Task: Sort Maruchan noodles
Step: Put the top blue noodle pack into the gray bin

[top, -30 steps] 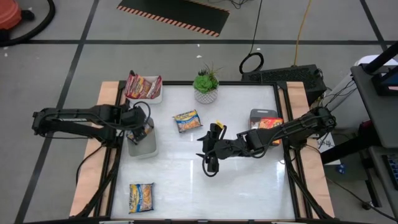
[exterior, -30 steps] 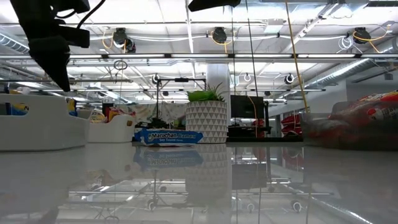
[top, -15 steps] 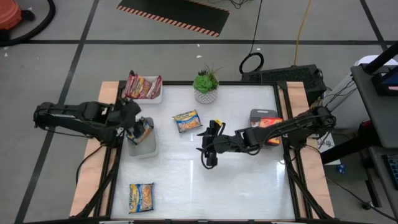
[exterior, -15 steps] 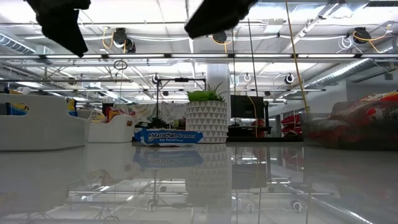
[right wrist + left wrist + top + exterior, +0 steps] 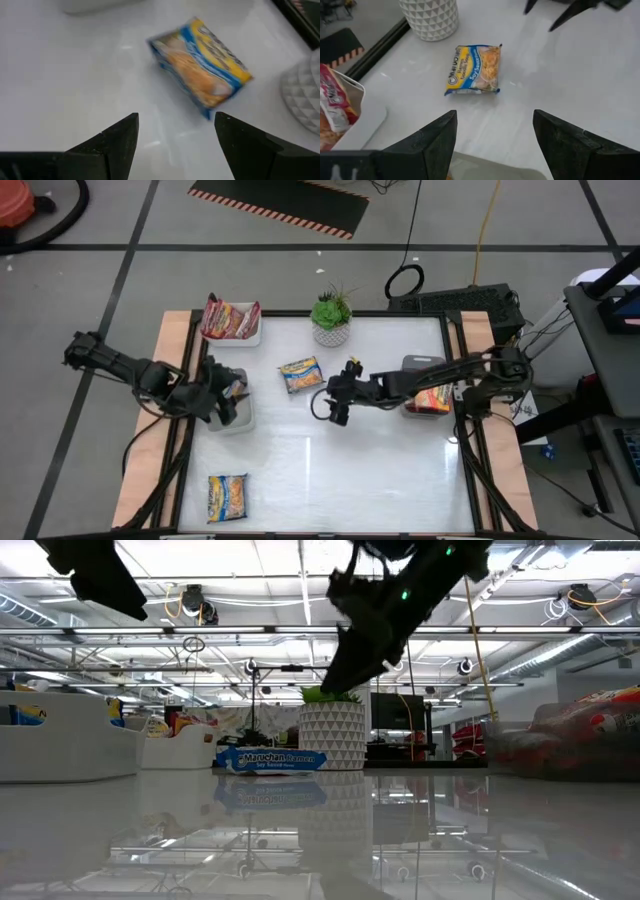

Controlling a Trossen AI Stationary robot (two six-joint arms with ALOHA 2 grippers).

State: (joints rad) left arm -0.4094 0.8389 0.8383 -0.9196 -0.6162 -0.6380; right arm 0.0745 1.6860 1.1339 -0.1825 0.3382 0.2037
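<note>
A blue-and-yellow Maruchan packet (image 5: pixel 301 373) lies flat on the white table near the plant; it also shows in the low view (image 5: pixel 270 758), the left wrist view (image 5: pixel 473 70) and the right wrist view (image 5: pixel 200 67). A second blue-and-yellow packet (image 5: pixel 228 495) lies near the table's near left corner. My right gripper (image 5: pixel 333 410) hangs open above the table, just right of and nearer than the first packet (image 5: pixel 177 145). My left gripper (image 5: pixel 228 402) is open over the grey tray (image 5: pixel 240 420), which holds a packet (image 5: pixel 233 387). In its wrist view (image 5: pixel 495 145) the fingers stand apart.
A white tray with dark red packets (image 5: pixel 232 320) sits at the far left corner. A grey tray with an orange-red packet (image 5: pixel 432 385) sits at the right edge. A potted plant in a white pot (image 5: pixel 332 318) stands at the far edge. Bare table lies toward the near right.
My right gripper has moved down and toward the far edge, closing in on the blue-and-yellow packet near the plant. My left arm has risen, its gripper staying near the grey tray. No packet has moved.
</note>
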